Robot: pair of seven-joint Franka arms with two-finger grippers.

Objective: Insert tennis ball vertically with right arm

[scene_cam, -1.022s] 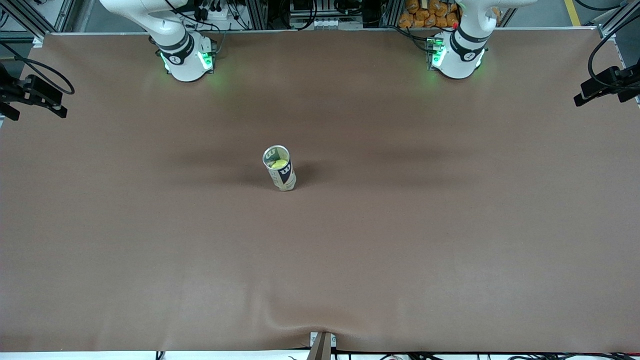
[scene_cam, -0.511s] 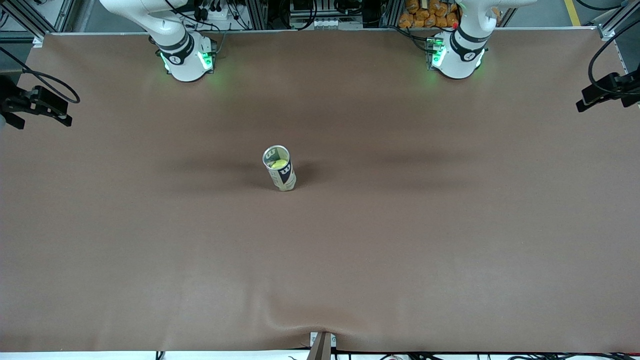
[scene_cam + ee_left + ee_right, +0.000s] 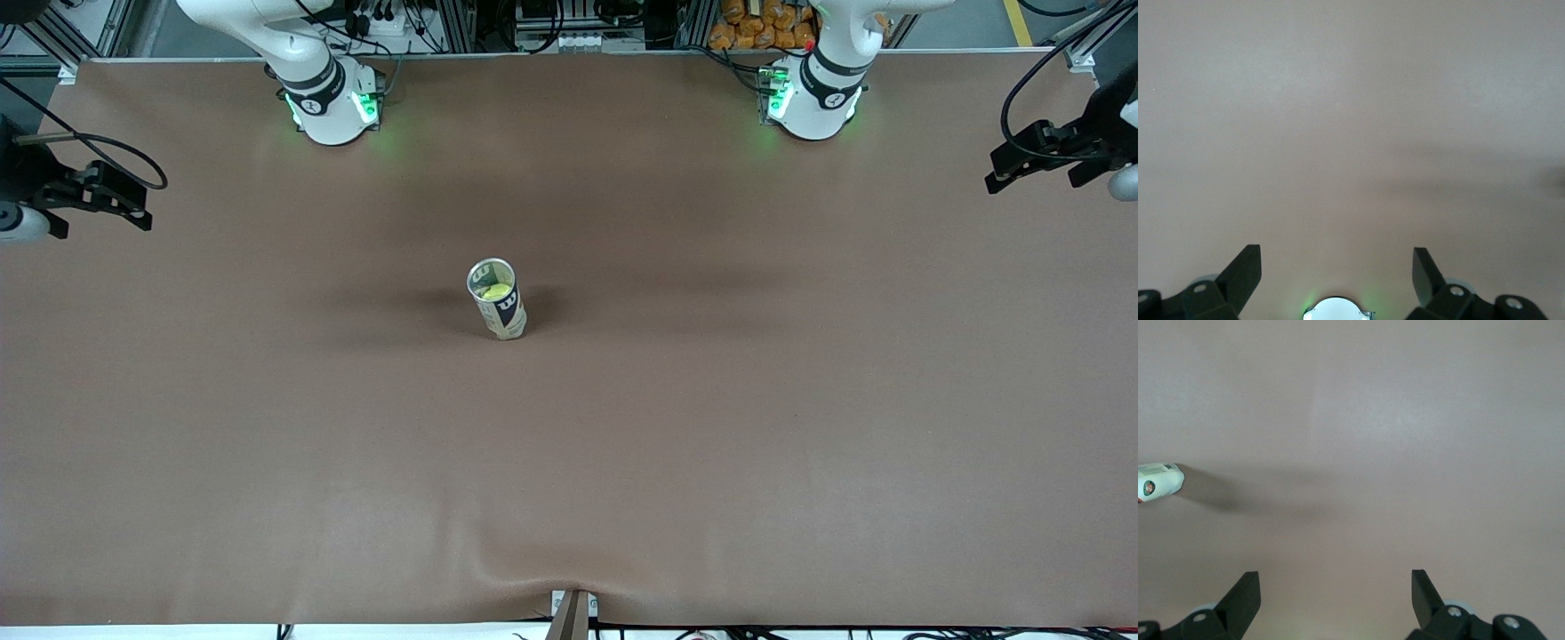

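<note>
Two arms in play, and from the front view both are out at the very ends of the brown cloth-covered table (image 3: 711,444): the right gripper (image 3: 98,197) hangs over the table's edge at the right arm's end, the left gripper (image 3: 1036,156) over the edge at the left arm's end. Dead centre between them stands the clear plastic tennis ball can with its dark label (image 3: 498,300), upright, mouth open, and down inside it sits the yellow-green tennis ball (image 3: 498,291). On to the left wrist view: the left gripper (image 3: 1337,267) has its black fingers (image 3: 1245,270) spread wide, holding nothing, only bare table under them. And the right wrist view: the right gripper (image 3: 1335,590) with its fingers (image 3: 1243,592) spread just as wide, empty too, while the can (image 3: 1159,481) peeks in at the picture's edge, well apart from them.
</note>
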